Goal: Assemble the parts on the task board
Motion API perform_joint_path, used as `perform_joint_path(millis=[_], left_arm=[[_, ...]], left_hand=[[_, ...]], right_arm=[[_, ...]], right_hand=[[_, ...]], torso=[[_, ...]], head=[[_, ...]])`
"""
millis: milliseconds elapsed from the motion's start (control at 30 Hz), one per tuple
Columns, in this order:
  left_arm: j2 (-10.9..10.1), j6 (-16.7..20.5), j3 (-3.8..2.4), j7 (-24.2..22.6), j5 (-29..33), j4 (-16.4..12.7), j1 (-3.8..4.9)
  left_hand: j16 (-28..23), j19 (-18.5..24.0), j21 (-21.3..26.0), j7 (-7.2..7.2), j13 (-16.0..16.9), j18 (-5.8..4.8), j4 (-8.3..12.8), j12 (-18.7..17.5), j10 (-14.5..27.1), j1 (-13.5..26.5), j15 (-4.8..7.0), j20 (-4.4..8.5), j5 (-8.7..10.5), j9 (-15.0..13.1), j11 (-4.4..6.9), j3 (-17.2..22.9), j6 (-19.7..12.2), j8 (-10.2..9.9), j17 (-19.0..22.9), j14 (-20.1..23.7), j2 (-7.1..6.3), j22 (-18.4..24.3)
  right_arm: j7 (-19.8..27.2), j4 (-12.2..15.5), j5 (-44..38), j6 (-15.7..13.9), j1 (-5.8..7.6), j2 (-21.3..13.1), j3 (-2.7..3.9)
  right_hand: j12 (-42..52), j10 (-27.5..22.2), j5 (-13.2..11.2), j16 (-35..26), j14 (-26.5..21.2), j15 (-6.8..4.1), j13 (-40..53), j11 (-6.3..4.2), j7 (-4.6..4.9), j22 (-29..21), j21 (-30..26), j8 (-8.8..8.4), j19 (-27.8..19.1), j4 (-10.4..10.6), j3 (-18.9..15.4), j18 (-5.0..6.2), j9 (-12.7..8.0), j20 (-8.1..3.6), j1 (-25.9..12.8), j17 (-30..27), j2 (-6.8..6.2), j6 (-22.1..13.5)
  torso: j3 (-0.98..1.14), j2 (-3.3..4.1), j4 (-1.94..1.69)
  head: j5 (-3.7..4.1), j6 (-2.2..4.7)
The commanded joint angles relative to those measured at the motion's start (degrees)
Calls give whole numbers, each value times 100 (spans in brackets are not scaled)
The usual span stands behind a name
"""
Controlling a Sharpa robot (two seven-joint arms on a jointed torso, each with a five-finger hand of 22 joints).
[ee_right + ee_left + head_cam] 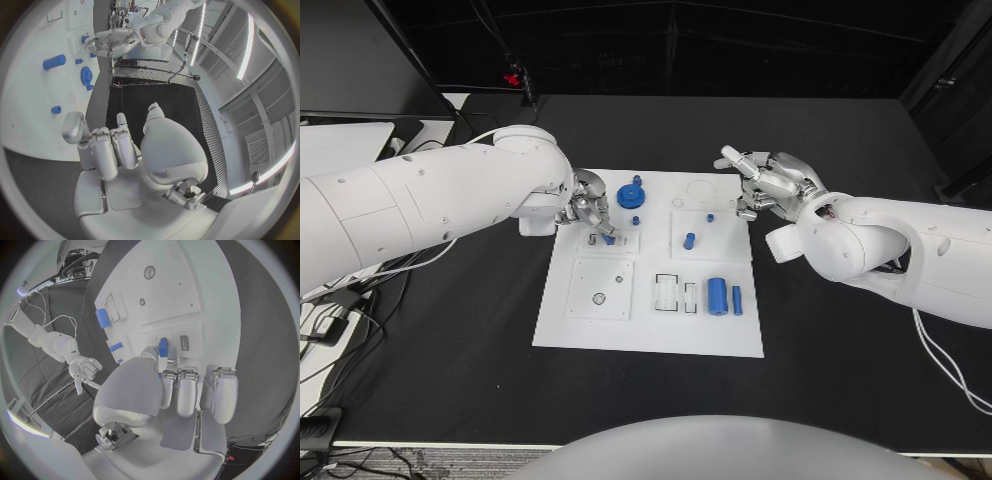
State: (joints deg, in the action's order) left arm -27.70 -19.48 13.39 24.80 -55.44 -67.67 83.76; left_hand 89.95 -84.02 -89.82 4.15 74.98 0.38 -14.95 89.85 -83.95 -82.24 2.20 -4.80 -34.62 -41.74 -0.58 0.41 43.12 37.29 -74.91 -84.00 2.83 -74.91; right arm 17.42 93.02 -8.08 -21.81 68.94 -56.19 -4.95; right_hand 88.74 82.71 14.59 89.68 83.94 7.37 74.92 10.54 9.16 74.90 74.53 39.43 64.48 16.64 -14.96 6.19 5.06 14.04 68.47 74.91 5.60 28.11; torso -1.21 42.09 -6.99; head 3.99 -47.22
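Observation:
The white task board (651, 330) lies mid-table. My left hand (587, 212) hovers over its upper left inset plate and pinches a small blue part (163, 347) between thumb and a finger, beside a small dark slot (184, 342). In the head view that part (607, 239) shows just below the fingertips. A blue gear (632, 192) stands right of this hand. My right hand (770, 186) is raised at the board's upper right edge, fingers apart, holding nothing (119, 145).
Other blue parts on the board: a tiny peg (636, 220), a short piece (710, 216), a peg (689, 240), and a thick cylinder (717, 296) with a thin one (737, 300) beside white slots. Black table surrounds the board; cables lie at the left edge.

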Motion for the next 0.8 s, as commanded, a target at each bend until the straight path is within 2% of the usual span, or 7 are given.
perform_joint_path(millis=[33,200,567,667,800], left_arm=[[-20,194,5,-145,153,-21,-1],[-77,303,5,-210,283,-51,-1],[-234,533,5,-242,540,-163,-1],[-298,632,5,-194,559,-229,-1],[-416,835,6,-78,586,-380,0]], left_hand=[[5,-598,-18,-21,1502,-38,16,15,-605,-357,8,26,-26,-13,-3,72,23,0,-1509,-600,282,-1509],[5,-598,-18,-14,1502,-38,19,15,-605,-424,6,24,-47,-23,-10,143,31,-1,-1509,-600,235,-1509],[5,-598,-18,-10,1502,-38,16,15,-605,-440,5,23,-54,-28,-12,164,42,3,-1509,-600,221,-1509],[5,-598,-18,-9,1502,-38,9,15,-605,-441,4,23,-53,-30,-13,170,50,6,-1509,-600,217,-1509],[5,-598,-18,-9,1502,-38,-15,15,-605,-442,4,22,-35,-37,-15,182,73,16,-1509,-600,193,-1509]], right_arm=[[26,-1,12,6,6,1,3],[23,-12,12,8,6,3,3],[17,-35,12,7,-5,5,2],[18,-35,12,8,-8,7,2],[19,-35,12,8,-10,7,2]], right_hand=[[-33,-51,17,30,263,31,873,7,525,693,4,34,-50,13,-33,-6,-10,0,-21,1142,37,-27],[-33,-51,17,30,263,31,873,7,525,693,4,34,-50,13,-33,-6,-10,0,-21,1142,37,-27],[-35,-60,19,31,260,32,865,7,526,692,5,38,-55,13,-35,-5,-13,1,-30,1139,47,-31],[-35,-60,19,31,260,32,865,7,526,692,5,38,-55,13,-35,-5,-13,1,-30,1139,47,-31],[-35,-60,19,31,260,32,865,7,526,692,5,38,-55,13,-35,-5,-13,1,-30,1139,47,-31]], torso=[[1,-1,-1],[2,-3,-4],[2,-3,-6],[5,-2,3],[4,-2,-5]], head=[[5,1],[8,1],[-8,-1],[-25,3],[-25,-1]])
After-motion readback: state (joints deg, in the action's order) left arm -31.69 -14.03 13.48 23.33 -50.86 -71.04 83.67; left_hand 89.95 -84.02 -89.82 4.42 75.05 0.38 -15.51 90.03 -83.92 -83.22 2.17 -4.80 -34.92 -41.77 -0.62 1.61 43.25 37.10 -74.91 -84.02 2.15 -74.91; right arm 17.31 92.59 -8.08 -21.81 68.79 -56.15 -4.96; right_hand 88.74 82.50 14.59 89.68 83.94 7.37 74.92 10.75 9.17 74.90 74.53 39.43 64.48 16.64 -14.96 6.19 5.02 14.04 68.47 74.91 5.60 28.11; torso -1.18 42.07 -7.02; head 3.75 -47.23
